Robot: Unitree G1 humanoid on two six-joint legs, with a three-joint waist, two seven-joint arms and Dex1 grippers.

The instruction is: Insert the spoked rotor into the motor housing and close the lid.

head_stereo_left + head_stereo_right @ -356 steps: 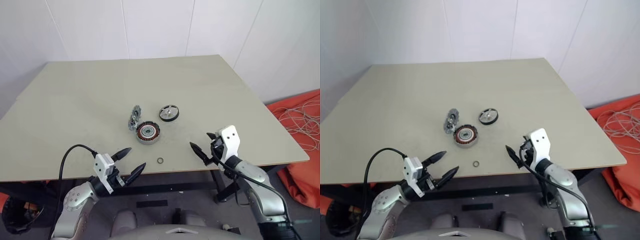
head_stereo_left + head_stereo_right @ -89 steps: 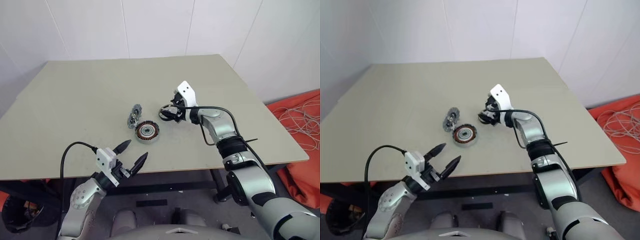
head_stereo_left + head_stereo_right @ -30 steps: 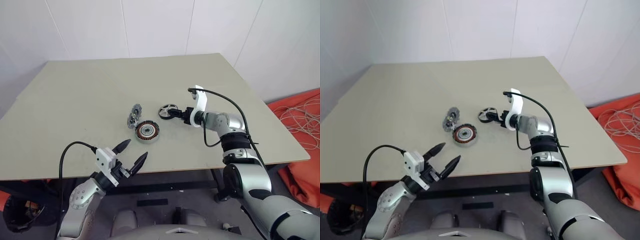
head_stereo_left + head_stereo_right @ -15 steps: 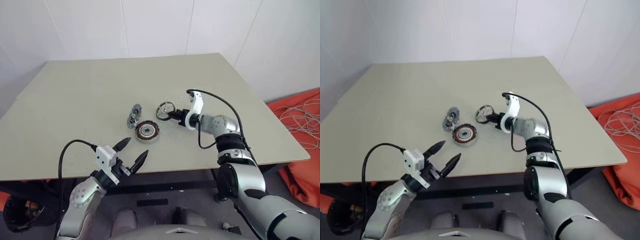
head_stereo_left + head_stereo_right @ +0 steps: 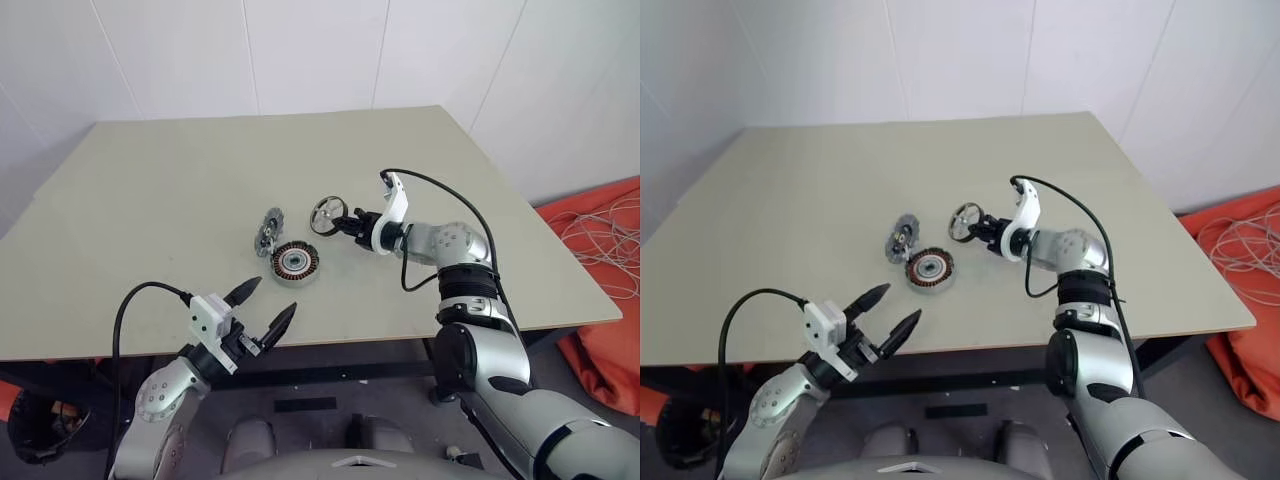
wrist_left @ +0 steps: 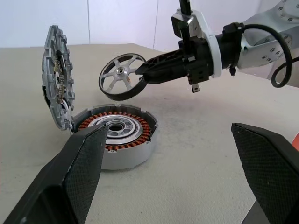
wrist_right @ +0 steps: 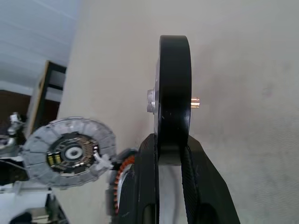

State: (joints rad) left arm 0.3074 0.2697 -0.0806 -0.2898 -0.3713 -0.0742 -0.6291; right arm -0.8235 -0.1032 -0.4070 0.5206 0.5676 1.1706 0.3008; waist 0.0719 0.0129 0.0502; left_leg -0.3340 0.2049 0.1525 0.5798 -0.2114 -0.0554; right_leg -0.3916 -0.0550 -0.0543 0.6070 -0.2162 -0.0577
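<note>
Taking the motor housing (image 5: 296, 263) as the landmark, the left end effector (image 5: 264, 309) hung off the tabletop's (image 5: 150, 210) near edge, well short of the housing and toward its left, its two fingers spread wide and holding nothing. The lid (image 5: 269, 233) stood propped on edge, touching the housing's far-left rim. The housing itself lay flat, its coppery windings facing up and uncovered. Beyond it and to its right, lifted clear of the tabletop, the spoked rotor (image 5: 328, 215) was pinched by its black rim in the right end effector (image 5: 343, 221), tilted almost on edge so that its hub axis ran close to level rather than upright. By my reading, the insertion turned on that mismatch: the rotor had to travel back toward the near-left and be laid flat over the open windings, and the right arm was far the nearer. Counted: one rotor, one housing, one lid.
</note>
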